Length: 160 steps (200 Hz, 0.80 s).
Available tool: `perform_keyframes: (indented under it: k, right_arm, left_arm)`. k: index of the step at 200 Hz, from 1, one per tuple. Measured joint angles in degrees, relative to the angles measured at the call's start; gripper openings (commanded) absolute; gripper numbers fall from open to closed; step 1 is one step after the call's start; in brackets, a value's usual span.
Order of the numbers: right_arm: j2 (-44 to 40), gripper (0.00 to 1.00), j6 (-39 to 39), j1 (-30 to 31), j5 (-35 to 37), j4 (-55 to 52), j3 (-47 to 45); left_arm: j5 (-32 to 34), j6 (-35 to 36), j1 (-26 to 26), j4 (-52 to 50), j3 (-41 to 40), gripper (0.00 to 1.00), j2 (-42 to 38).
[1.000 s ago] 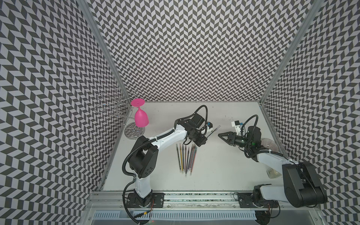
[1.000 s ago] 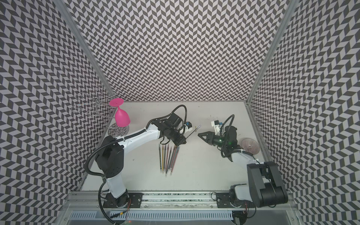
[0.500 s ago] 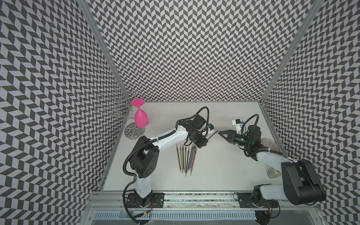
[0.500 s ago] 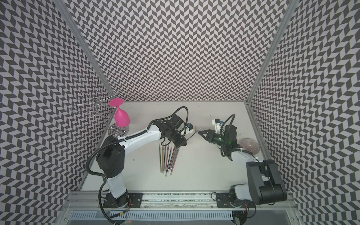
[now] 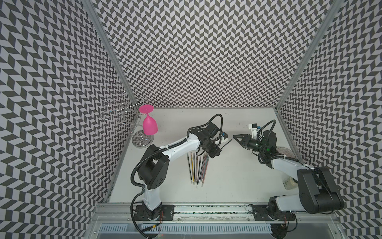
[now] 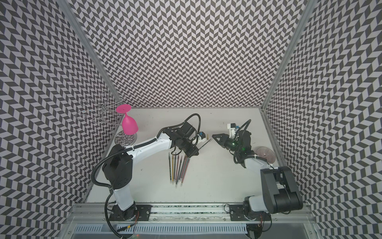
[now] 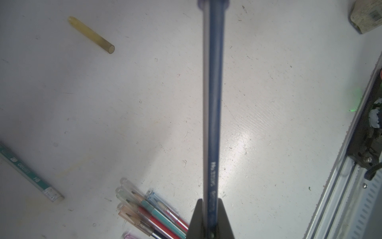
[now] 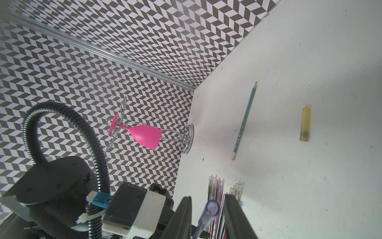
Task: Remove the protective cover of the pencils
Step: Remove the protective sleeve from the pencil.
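Observation:
My left gripper [image 5: 219, 148] [image 7: 210, 207] is shut on a blue pencil [image 7: 213, 103] held off the table, slanting up toward the right arm. The pencil's tip carries a clear protective cover [image 8: 213, 207]. That covered tip sits between the jaws of my right gripper [image 5: 234, 137] [image 8: 207, 217], which stands open with a gap on each side of it. The other pencils [image 5: 197, 167] [image 6: 178, 167] lie bunched on the white table below the left gripper, with clear covers on their tips [image 7: 132, 194].
A loose yellowish cover tube [image 8: 305, 124] [image 7: 91, 34] and a bare teal pencil [image 8: 245, 122] lie on the table behind the bunch. A pink glass [image 5: 149, 124] hangs on a wire rack at the back left. A clear dish [image 6: 265, 154] sits by the right wall.
The right gripper has moved a little toward the back wall, at the pencil's tip and its jaws have narrowed around it. The left gripper keeps hold of the pencil, hardly moved.

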<state>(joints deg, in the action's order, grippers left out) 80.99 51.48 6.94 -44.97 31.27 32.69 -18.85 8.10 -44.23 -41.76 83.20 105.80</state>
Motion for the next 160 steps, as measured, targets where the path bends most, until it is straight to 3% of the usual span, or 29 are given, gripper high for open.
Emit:
perform_keyframes:
  k: [91, 160]
  right_arm:
    - [1.36, 0.29, 3.45, 2.27, 0.17, 3.93, -0.94]
    - [1.60, 0.14, 4.68, 2.82, 1.55, 5.07, -2.05]
  left_arm:
    - [0.02, -0.02, 0.00, 0.00, 0.00, 0.00, 0.00]
    - [0.15, -0.02, -0.04, -0.09, 0.00, 0.00, 0.00]
